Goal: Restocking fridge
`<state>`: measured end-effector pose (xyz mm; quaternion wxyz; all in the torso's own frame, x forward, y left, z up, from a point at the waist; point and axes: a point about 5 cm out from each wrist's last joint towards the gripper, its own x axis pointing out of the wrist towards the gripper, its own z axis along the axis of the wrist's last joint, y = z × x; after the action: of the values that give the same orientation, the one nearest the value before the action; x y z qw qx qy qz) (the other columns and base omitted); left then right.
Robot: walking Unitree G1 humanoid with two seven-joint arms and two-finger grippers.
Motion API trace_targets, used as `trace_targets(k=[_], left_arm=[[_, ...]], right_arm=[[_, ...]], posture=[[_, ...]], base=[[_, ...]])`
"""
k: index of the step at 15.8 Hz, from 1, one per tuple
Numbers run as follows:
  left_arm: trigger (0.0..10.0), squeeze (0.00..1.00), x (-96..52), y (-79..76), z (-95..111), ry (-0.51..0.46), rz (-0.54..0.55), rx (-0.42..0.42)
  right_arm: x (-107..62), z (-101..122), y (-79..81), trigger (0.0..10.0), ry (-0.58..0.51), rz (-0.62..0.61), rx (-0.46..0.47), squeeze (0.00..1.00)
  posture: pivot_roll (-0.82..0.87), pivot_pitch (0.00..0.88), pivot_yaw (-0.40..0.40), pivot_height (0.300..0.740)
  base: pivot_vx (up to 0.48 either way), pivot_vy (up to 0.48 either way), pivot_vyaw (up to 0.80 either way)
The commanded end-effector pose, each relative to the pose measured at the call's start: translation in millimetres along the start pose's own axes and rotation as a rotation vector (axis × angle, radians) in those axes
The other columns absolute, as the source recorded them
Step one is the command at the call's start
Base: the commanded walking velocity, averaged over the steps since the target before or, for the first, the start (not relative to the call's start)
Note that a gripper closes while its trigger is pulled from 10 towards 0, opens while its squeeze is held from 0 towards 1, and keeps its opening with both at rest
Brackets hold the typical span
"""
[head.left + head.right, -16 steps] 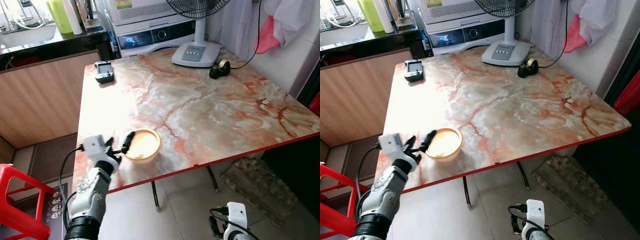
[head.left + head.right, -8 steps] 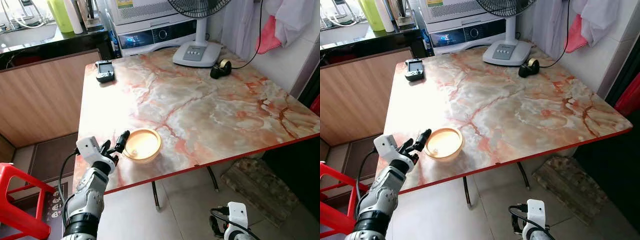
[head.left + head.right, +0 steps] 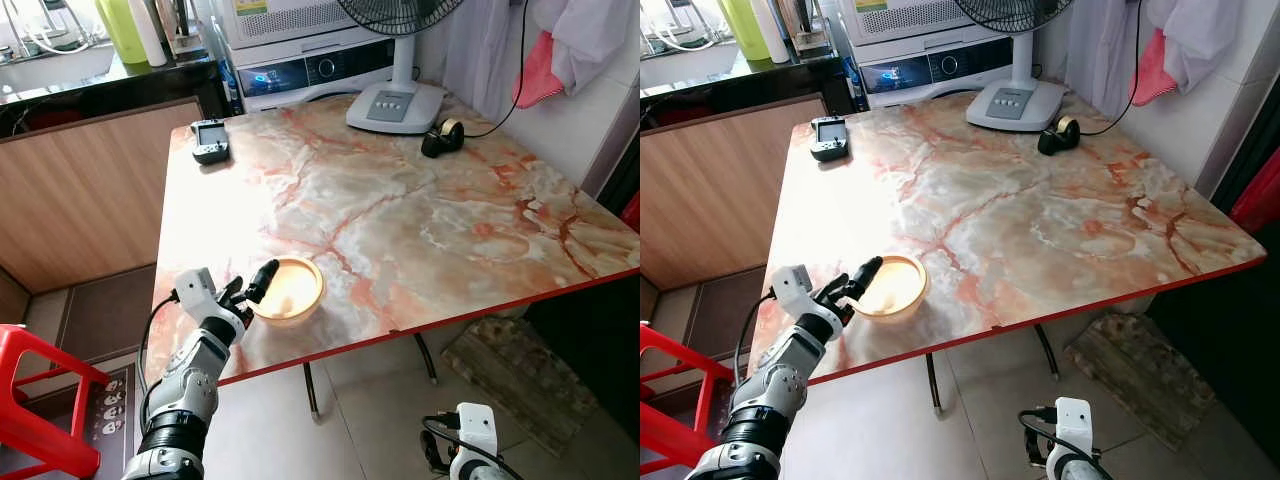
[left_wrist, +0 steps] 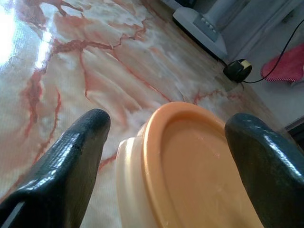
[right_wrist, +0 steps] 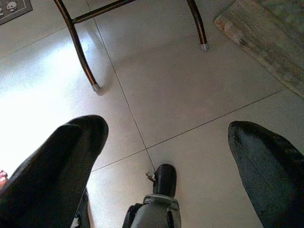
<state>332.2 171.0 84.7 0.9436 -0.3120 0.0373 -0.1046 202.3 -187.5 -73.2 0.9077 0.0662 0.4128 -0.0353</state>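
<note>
1 round orange-lidded container (image 3: pixel 287 289) sits on the marble-patterned table (image 3: pixel 420 220), close to the table's near edge and toward its left side. The left gripper (image 4: pixel 166 156) is level with it, its 2 black fingers (image 4: pixel 61 161) spread wide, 1 on each side of the lid's rim; whether either finger touches the container cannot be told. Farther back on the table are 1 white fan base (image 3: pixel 394 105), 1 black tape dispenser (image 3: pixel 441 137) just beside it, and 1 small dark handheld device (image 3: pixel 208 141) near the far left corner. 1 red stool (image 3: pixel 35 400) stands on the floor at the left. The right gripper (image 5: pixel 166 156) hangs low over the tiled floor (image 5: pixel 190 95), its 2 fingers apart and holding nothing.
</note>
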Motion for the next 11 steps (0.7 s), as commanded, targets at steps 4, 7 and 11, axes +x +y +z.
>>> trace_targets(k=[4,7,11], left_arm=[[10.0,0.0,-1.0,4.5,-5.2,0.02,0.005,-0.022],[10.0,0.0,0.8,8.0,-7.2,0.026,0.021,-0.034],[0.4,0.0,7.5,4.1,-5.0,0.024,0.008,-0.038]], right_arm=[[0.1,-1.2,2.3,10.0,0.007,0.007,-0.004,0.0],[0.1,-1.0,1.7,10.0,0.007,0.007,-0.006,0.0],[0.1,-1.1,1.2,10.0,0.008,0.005,-0.008,0.0]], posture=[[-0.04,0.0,0.05,0.74],[-0.04,0.0,0.044,0.74],[-0.05,0.0,0.042,0.74]], base=[[0.0,0.0,0.0],[0.0,0.0,0.0],[0.0,0.0,0.0]])
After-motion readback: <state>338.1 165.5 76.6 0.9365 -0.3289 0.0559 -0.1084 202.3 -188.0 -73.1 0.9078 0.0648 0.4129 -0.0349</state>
